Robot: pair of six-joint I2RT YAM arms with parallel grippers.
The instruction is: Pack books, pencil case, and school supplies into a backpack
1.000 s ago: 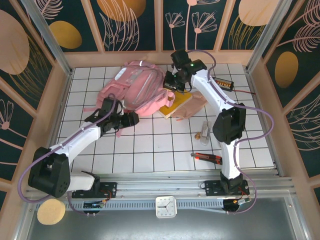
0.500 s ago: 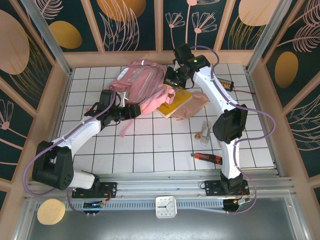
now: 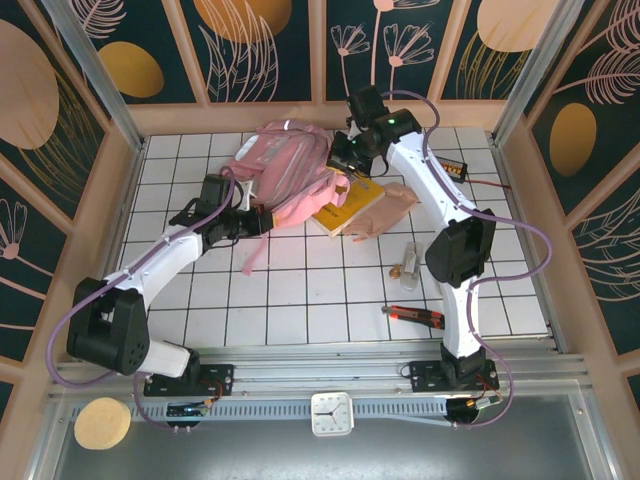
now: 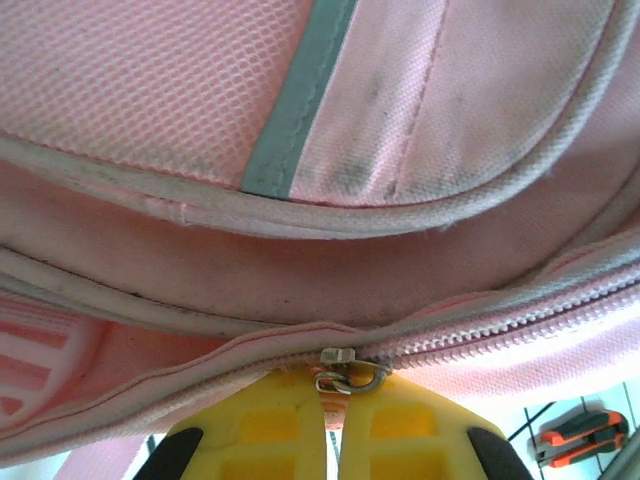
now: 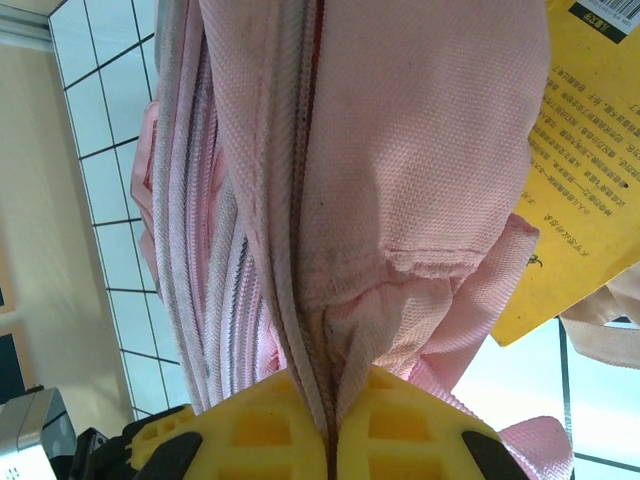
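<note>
Pink backpack, pinched twice
Scuffed weave, grey trim — left gripper clamps, seemingly, the zipper pull; right gripper clamps its seam.

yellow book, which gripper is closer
Right. The right gripper pinches the backpack just beyond the yellow book; the left gripper, on the zipper, is farther to the book's left.
</note>
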